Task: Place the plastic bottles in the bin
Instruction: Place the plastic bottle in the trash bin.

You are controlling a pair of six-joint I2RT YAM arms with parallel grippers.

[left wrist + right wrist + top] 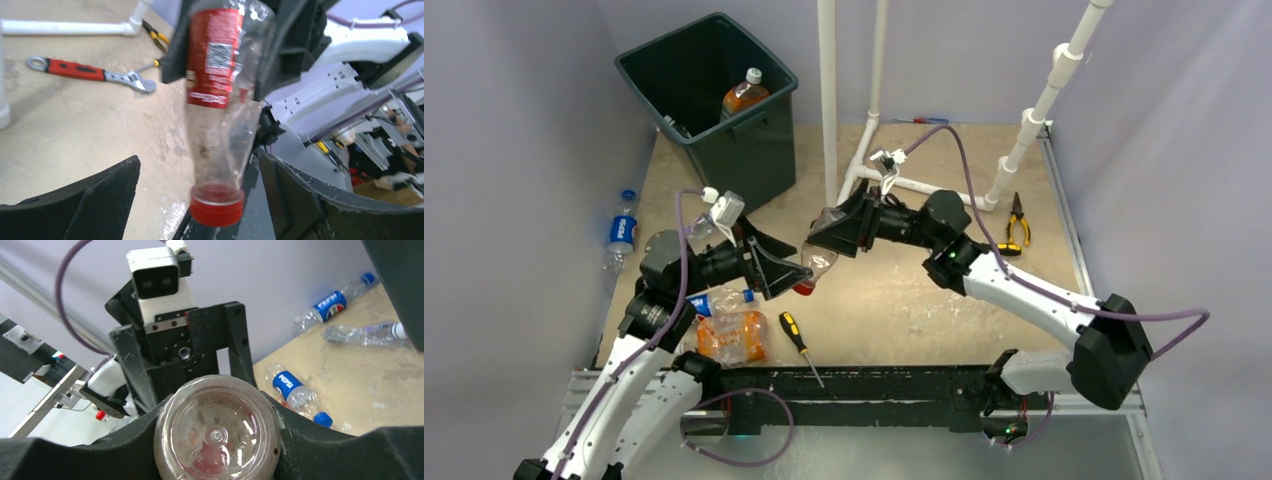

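Observation:
My right gripper (pixel 829 245) is shut on a clear bottle with a red label and red cap (pixel 817 265), held off the table, cap down. In the right wrist view its round base (pixel 216 436) sits clamped between the fingers (pixel 115 445). My left gripper (pixel 790 275) is open around the bottle's neck; in the left wrist view the neck and cap (pixel 216 207) hang between the spread fingers (pixel 102 200) without touching them. The dark bin (pixel 654 75) stands at the back left with an orange-labelled bottle (pixel 744 97) inside.
A Pepsi bottle (pixel 719 300) and a crushed orange bottle (pixel 732 337) lie by the left arm. Another Pepsi bottle (pixel 621 232) lies beyond the left edge. A screwdriver (pixel 802 345), pliers (pixel 1017 222), a red wrench (pixel 85 72) and a white pipe frame (pixel 829 100) are also here.

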